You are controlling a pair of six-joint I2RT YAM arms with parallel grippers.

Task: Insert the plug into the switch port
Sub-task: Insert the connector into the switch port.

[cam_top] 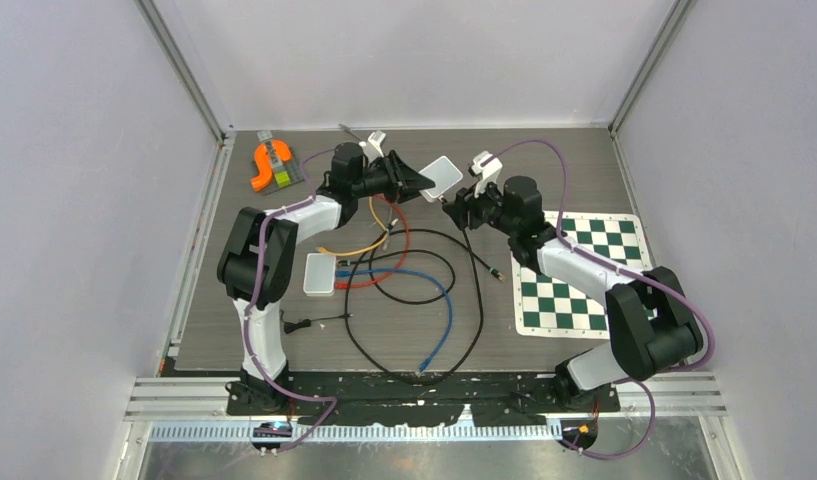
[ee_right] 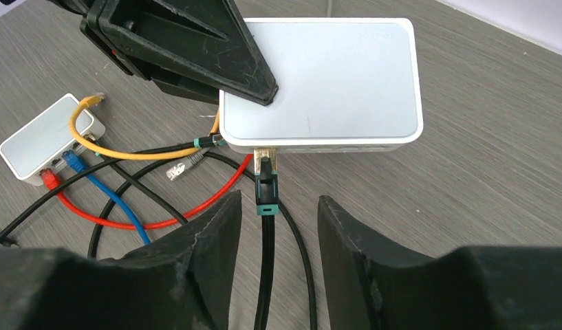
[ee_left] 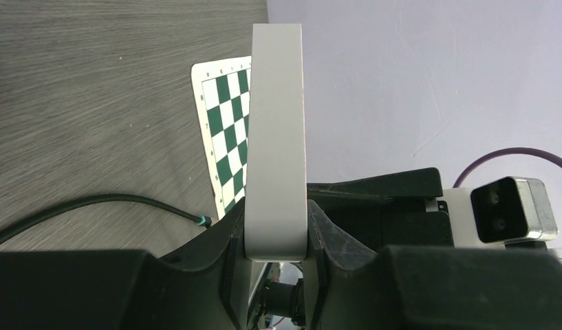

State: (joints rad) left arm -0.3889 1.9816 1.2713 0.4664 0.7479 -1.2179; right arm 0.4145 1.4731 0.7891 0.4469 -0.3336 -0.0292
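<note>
My left gripper (ee_left: 276, 234) is shut on the white switch (ee_left: 276, 137), which shows edge-on between its jaws. In the right wrist view the switch (ee_right: 319, 75) hangs flat above the table, with the left fingers (ee_right: 188, 41) on its left end. The black plug (ee_right: 265, 185), with a teal boot, has its clear tip in a port on the switch's near side. Its black cable runs back between the jaws of my right gripper (ee_right: 278, 213), which is open and touches neither the plug nor the cable. From above, both grippers (cam_top: 424, 180) (cam_top: 452, 208) meet mid-table at the switch (cam_top: 441, 175).
A second white switch (ee_right: 47, 141) lies on the table with black, blue and red cables in it. A loose grey plug (ee_right: 181, 168) and cable loops (cam_top: 414, 290) lie below the grippers. A chessboard mat (cam_top: 584, 270) is on the right, an orange object (cam_top: 272, 165) at the far left.
</note>
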